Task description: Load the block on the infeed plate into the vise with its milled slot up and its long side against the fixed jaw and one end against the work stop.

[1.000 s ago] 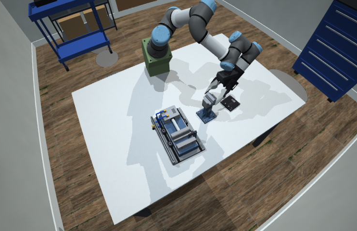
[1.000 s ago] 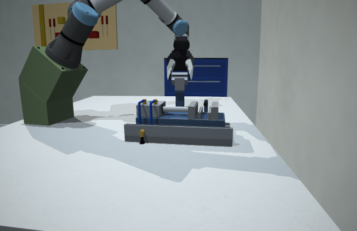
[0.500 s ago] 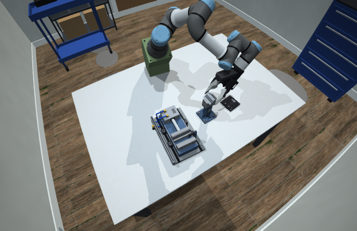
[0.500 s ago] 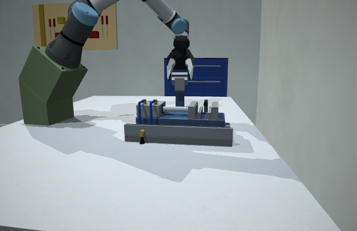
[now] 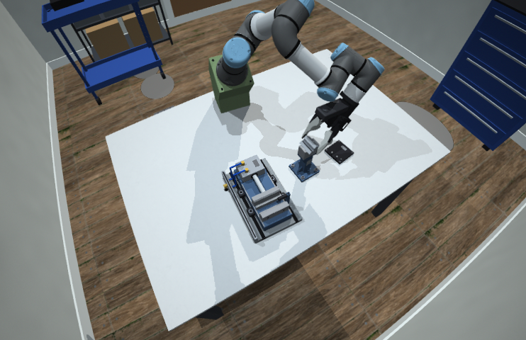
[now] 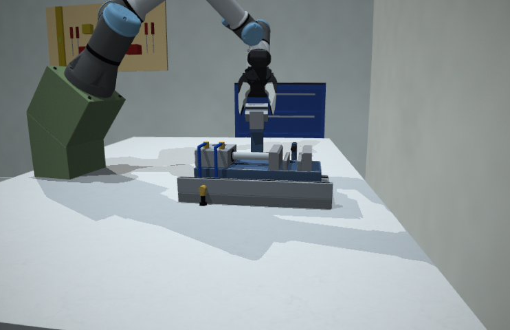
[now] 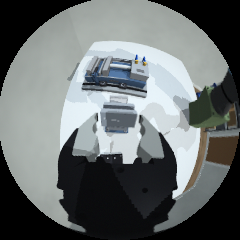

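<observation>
The part (image 5: 310, 143) (image 6: 256, 106) (image 7: 118, 119) is a grey block. It rests in the V-block (image 5: 306, 153) (image 6: 256, 121), on top of its blue stand. My gripper (image 5: 312, 144) (image 6: 256, 113) (image 7: 118, 114) is partly open, with one finger beside each end of the part and a narrow gap at each side in the wrist view. Which way the slot faces is hard to tell. The vise (image 7: 117, 72) is open. The rod-side jaw (image 5: 265, 197) (image 6: 275, 157) and the fixed jaw (image 5: 274, 210) (image 6: 306, 158) stand apart with no block between them. The work stop (image 5: 284, 197) is at one side.
The black infeed plate (image 5: 337, 154) (image 7: 111, 158) lies beyond the V-block, with no block on it. The air cylinder (image 5: 251, 167) (image 6: 214, 157) with its blue hoses stands at the vise's end. The green robot base (image 5: 233, 95) (image 6: 69, 128) is at the table's back.
</observation>
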